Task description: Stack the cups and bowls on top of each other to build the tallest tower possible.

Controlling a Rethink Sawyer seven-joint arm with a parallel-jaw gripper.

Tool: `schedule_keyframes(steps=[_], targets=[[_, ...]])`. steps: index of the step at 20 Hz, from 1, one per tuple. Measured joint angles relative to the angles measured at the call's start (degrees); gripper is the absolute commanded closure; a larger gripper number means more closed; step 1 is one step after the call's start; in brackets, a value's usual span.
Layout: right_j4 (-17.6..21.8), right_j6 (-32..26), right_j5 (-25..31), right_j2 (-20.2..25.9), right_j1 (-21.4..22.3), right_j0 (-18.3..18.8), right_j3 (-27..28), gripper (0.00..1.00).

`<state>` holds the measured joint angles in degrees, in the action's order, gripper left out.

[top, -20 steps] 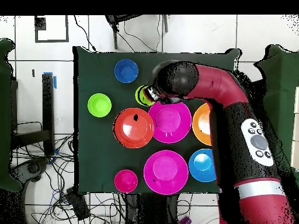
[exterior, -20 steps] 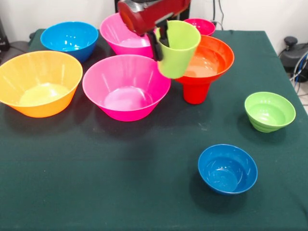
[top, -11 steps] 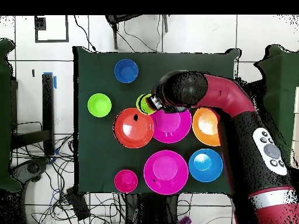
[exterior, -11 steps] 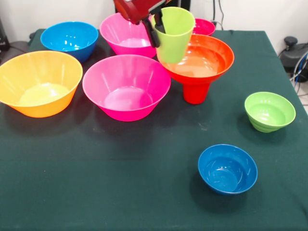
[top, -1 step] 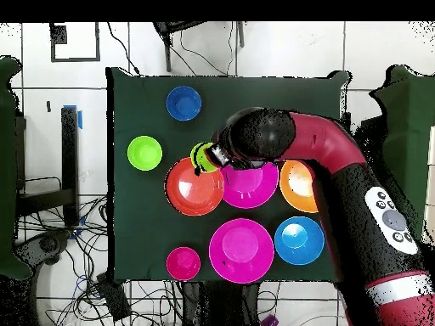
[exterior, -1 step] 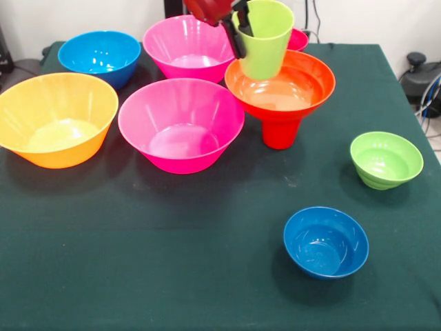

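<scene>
My gripper (exterior, -1 step: 242,36) is shut on the rim of the lime green cup (exterior, -1 step: 263,40), one finger inside it and one outside. The cup hangs upright over the left part of the wide red-orange bowl (exterior, -1 step: 303,86), which sits on the upright red cup (exterior, -1 step: 280,132). From above, the green cup (top, -1 step: 202,157) overlaps the top edge of the red-orange bowl (top, -1 step: 192,188). The gripper (top, -1 step: 214,156) is at the end of the red arm (top, -1 step: 331,153).
Two big pink bowls (exterior, -1 step: 180,124) (exterior, -1 step: 186,48), a yellow-orange bowl (exterior, -1 step: 56,117) and a mid-sized blue bowl (exterior, -1 step: 100,55) stand to the left. A small deep pink bowl (exterior, -1 step: 295,38) is behind the stack. A small green bowl (exterior, -1 step: 386,160) and a small blue bowl (exterior, -1 step: 325,241) sit at the front right.
The gripper has carried the green cup a little further over the red-orange bowl. The bowls have not moved.
</scene>
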<state>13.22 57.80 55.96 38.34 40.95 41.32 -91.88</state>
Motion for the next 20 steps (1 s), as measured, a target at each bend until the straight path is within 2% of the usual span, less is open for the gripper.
schedule_keyframes(steps=[20], targets=[[3.98,0.00,0.01,5.02,-0.23,1.37,-0.16,1.00]])
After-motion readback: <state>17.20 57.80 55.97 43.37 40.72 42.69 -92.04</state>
